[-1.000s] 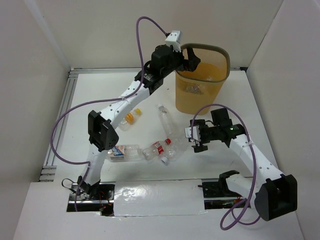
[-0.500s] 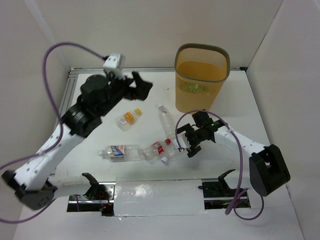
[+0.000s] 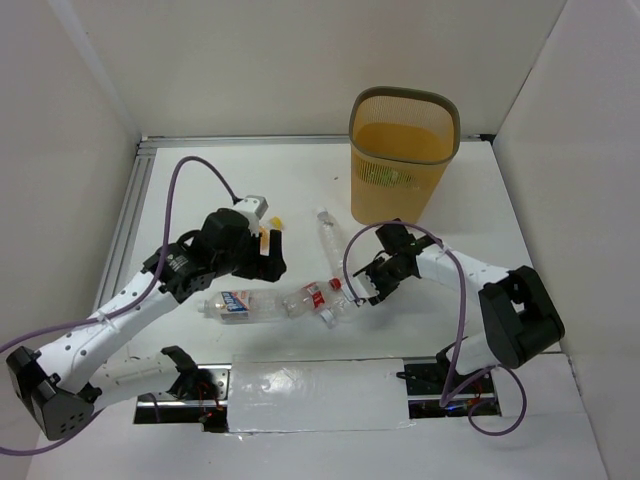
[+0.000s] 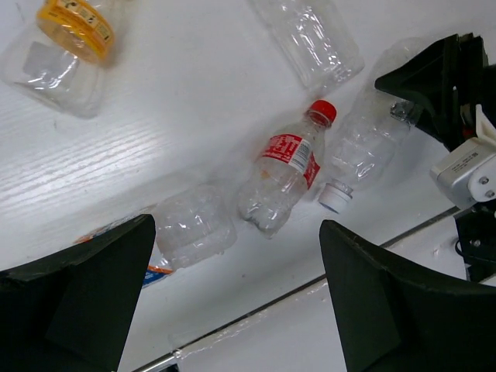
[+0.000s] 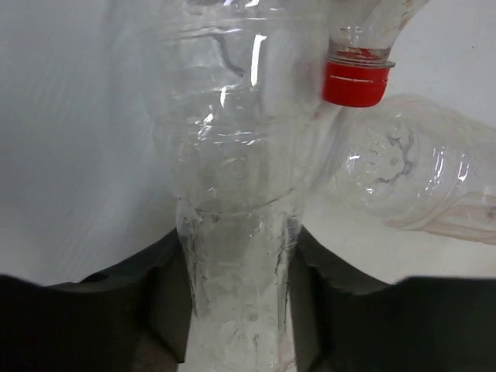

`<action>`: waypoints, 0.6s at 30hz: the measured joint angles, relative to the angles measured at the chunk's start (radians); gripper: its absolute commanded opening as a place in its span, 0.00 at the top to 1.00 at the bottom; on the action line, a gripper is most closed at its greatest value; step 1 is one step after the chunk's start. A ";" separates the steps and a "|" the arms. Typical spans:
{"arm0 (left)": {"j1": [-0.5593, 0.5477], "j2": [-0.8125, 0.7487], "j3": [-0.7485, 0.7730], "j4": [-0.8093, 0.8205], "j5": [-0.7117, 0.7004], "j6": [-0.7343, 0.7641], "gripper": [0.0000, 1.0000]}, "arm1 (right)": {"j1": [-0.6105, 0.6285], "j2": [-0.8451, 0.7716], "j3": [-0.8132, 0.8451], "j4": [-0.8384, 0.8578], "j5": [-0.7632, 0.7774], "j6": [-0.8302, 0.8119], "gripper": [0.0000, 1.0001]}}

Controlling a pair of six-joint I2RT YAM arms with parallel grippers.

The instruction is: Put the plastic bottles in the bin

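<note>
Several plastic bottles lie mid-table. My right gripper (image 3: 364, 286) (image 5: 236, 267) is shut on the base end of a clear white-capped bottle (image 3: 344, 302) (image 5: 232, 155) (image 4: 364, 147), which is squeezed between both fingers and still lies on the table. Against it rests a red-capped, red-label bottle (image 3: 312, 297) (image 4: 283, 174) (image 5: 355, 77). A blue-label bottle (image 3: 237, 303) (image 4: 190, 229) lies to the left, another clear bottle (image 3: 330, 236) (image 4: 310, 39) (image 5: 411, 186) behind. My left gripper (image 3: 270, 258) (image 4: 240, 302) hovers open above them, partly covering an orange-capped bottle (image 4: 58, 46). The orange bin (image 3: 445, 125) stands at the back.
No bottle shows through the bin's mesh wall. A metal rail (image 3: 125, 235) runs along the table's left edge, and white walls close in the sides and back. A taped strip (image 3: 315, 385) marks the near edge between the arm bases.
My left arm has swung from over the bin back and down to above the bottles. The right gripper has moved left and closed on the clear white-capped bottle.
</note>
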 measured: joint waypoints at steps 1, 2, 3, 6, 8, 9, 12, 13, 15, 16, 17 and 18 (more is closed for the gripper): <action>-0.005 0.005 -0.002 0.005 0.007 0.000 0.00 | -0.001 0.000 0.012 -0.018 -0.002 -0.001 0.66; -0.013 0.011 -0.003 0.011 0.017 0.002 0.00 | -0.009 -0.003 0.048 -0.074 -0.008 0.002 0.68; -0.021 0.015 -0.003 0.014 0.024 0.002 0.00 | -0.010 -0.005 0.055 -0.083 -0.011 0.002 0.68; -0.040 0.026 -0.018 0.056 0.071 0.015 0.00 | -0.056 -0.062 0.140 -0.208 -0.066 0.008 0.68; -0.049 0.028 -0.032 0.082 0.101 0.034 0.00 | -0.092 -0.146 0.214 -0.280 -0.111 0.024 0.68; -0.051 0.028 -0.041 0.099 0.116 0.039 0.00 | -0.102 -0.183 0.252 -0.303 -0.130 0.034 0.68; -0.053 0.021 -0.061 0.138 0.152 0.067 0.00 | -0.107 -0.288 0.367 -0.347 -0.190 0.095 0.68; -0.053 0.016 -0.069 0.152 0.164 0.080 0.00 | -0.107 -0.314 0.400 -0.352 -0.207 0.127 0.68; -0.053 -0.002 -0.082 0.175 0.190 0.092 0.00 | -0.107 -0.350 0.462 -0.345 -0.233 0.218 0.68; -0.053 -0.011 -0.089 0.186 0.202 0.102 0.00 | -0.107 -0.359 0.488 -0.335 -0.240 0.260 0.68; -0.053 -0.025 -0.098 0.203 0.217 0.109 0.00 | -0.107 -0.364 0.519 -0.312 -0.245 0.323 0.68; -0.053 -0.038 -0.108 0.222 0.230 0.114 0.00 | -0.107 -0.366 0.547 -0.282 -0.245 0.384 0.68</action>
